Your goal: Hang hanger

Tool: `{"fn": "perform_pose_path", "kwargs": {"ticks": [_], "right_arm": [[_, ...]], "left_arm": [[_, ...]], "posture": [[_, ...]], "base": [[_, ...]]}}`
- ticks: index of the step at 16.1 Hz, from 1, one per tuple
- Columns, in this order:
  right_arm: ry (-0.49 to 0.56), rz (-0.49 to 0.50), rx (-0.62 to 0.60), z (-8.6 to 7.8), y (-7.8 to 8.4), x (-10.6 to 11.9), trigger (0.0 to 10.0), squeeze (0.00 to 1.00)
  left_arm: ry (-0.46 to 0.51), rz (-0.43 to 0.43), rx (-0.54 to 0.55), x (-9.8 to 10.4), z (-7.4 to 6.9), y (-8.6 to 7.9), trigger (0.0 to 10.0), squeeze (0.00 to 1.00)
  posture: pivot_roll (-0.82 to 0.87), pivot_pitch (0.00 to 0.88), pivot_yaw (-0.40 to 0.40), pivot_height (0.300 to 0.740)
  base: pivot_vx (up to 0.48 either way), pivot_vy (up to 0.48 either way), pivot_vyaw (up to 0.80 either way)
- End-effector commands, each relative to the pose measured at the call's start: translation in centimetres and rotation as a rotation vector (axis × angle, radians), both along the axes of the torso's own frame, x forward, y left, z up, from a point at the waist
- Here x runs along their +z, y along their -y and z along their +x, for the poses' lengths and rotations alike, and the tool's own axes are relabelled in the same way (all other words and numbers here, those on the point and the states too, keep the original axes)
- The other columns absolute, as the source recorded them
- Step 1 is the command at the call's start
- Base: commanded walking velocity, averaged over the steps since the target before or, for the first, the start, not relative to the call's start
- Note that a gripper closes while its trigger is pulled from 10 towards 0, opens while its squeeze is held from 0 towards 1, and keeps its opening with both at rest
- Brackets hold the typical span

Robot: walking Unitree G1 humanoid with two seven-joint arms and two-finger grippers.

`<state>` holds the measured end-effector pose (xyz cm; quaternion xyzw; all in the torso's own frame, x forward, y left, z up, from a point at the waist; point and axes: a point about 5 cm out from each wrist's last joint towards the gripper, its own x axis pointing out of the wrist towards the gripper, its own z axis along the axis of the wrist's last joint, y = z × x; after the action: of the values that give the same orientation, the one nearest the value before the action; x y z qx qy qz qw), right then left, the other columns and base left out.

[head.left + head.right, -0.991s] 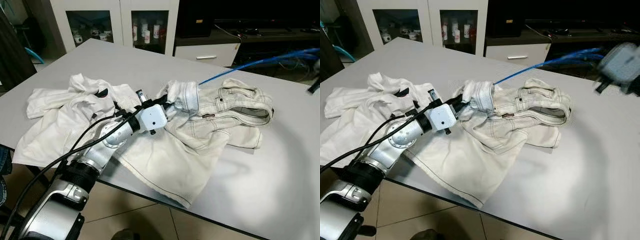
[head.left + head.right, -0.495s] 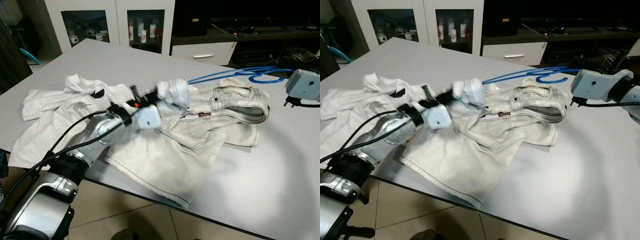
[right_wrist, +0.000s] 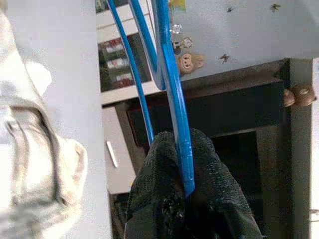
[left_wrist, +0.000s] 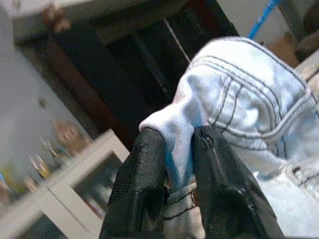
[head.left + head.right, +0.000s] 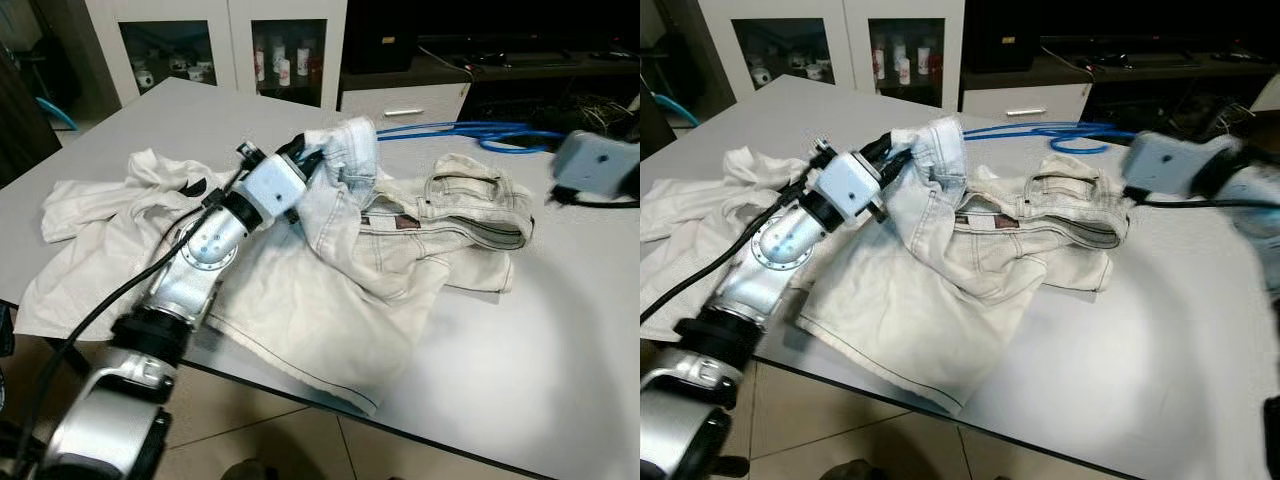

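In the eye views, a fold of the pale denim shorts point(image 5: 420, 235) is lifted off the grey table point(image 5: 540, 350) by the left gripper point(image 5: 312, 158); the thin blue hanger point(image 5: 1040, 131) lies beyond. In the left wrist view, stitched cloth is pinched between ribbed black fingers point(image 4: 144, 184); it could slip. In the right wrist view, the wire hanger is clamped by the right gripper point(image 3: 185, 191); it could twist.

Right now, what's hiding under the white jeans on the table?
Under the white jeans you can see the grey table and, at their left edge, a white shirt. Whatever else lies beneath is covered.
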<state>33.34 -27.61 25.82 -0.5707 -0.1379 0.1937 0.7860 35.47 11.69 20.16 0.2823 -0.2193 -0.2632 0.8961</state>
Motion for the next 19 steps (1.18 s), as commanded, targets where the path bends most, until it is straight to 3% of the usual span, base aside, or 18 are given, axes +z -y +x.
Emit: {"fn": "perform_pose_path", "kwargs": {"ticks": [1,4,5,6,7,8,10,14,16,18,19], "right_arm": [[0.027,0.076,-0.03,0.1,0.0,0.4,10.0,0.0],[0.017,0.174,-0.096,0.5,-0.1,-0.3,10.0,0.0],[0.012,0.211,-0.114,0.7,-0.4,-0.6,10.0,0.0],[0.01,0.242,-0.126,0.7,-0.7,-0.9,10.0,0.0],[0.003,0.26,-0.143,0.9,-0.9,-1.3,10.0,0.0],[-0.001,0.262,-0.151,0.9,-1.0,-1.5,10.0,0.0],[-0.018,0.27,-0.165,1.0,-1.4,-2.1,10.0,0.0],[-0.033,0.264,-0.173,1.0,-2.0,-2.8,10.0,0.0],[-0.035,0.251,-0.173,1.0,-2.2,-2.9,10.0,0.0],[-0.031,0.221,-0.165,0.8,-2.4,-2.8,10.0,0.0],[-0.03,0.203,-0.155,0.7,-2.5,-2.9,10.0,0.0]], "left_arm": [[-0.038,-0.062,0.021,0.3,0.3,-0.7,10.0,0.0],[-0.083,-0.14,-0.011,0.3,0.1,-0.7,10.0,0.0],[-0.106,-0.209,-0.054,0.7,-0.3,-0.4,10.0,0.04],[-0.134,-0.306,-0.123,1.2,-0.8,-0.2,10.0,1.0],[-0.222,-0.356,-0.239,1.1,-1.5,0.0,10.0,1.0],[-0.26,-0.358,-0.286,0.9,-1.8,0.1,10.0,1.0],[-0.367,-0.258,-0.415,-0.2,-3.1,0.2,10.0,0.0],[-0.41,-0.216,-0.467,-0.1,-3.9,-0.3,10.0,0.0],[-0.37,-0.172,-0.425,0.3,-3.6,-0.4,10.0,0.0],[-0.289,-0.195,-0.304,1.5,-2.2,-0.8,10.0,0.0],[-0.307,-0.17,-0.342,1.5,-2.4,-0.5,10.0,0.0]], "posture": [[0.05,0.0,-0.026,0.723],[0.05,0.0,-0.022,0.723],[0.04,0.0,-0.021,0.723],[0.04,0.0,-0.021,0.723],[0.04,0.0,-0.02,0.723],[0.04,0.0,-0.02,0.723],[0.05,0.0,-0.021,0.723],[0.05,0.0,-0.023,0.723],[0.05,0.0,-0.026,0.723],[0.05,0.0,-0.027,0.723],[0.05,0.0,-0.027,0.723]], "base": [[0.0,0.0,0.0],[0.0,0.0,0.0],[0.0,0.0,0.0],[0.0,0.0,0.0],[0.0,0.0,0.0],[0.0,0.0,0.0],[0.0,0.0,0.0],[0.0,0.0,0.0],[0.0,0.0,0.0],[0.0,0.0,0.0],[0.0,0.0,0.0]]}}
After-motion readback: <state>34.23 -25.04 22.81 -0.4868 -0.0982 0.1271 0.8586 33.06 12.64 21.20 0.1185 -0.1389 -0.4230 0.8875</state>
